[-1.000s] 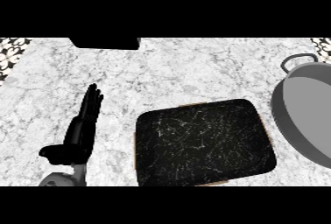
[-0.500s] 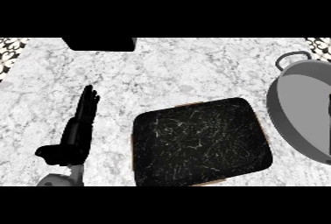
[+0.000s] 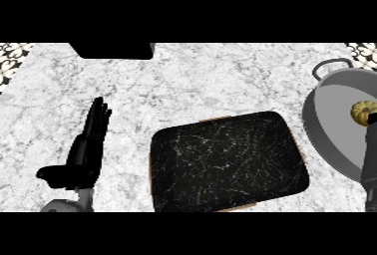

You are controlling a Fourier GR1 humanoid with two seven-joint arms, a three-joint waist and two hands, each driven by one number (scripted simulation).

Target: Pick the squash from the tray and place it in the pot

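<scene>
Over at the right edge, we judge the placing step nearly done: our right hand (image 3: 369, 149), fingers impossible to tell, hovers by the squash (image 3: 362, 111) inside the pot (image 3: 327, 134), so next we let go and withdraw, while our left hand (image 3: 85, 149) rests straight-fingered left of the tray (image 3: 227, 162).

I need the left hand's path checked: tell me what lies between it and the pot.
In the head view, the dark tray lies between the left hand and the pot, with bare counter on either side.

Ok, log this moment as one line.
small yellow squash: in grey metal pot | black marbled tray: bare | left hand: open, resting
</scene>
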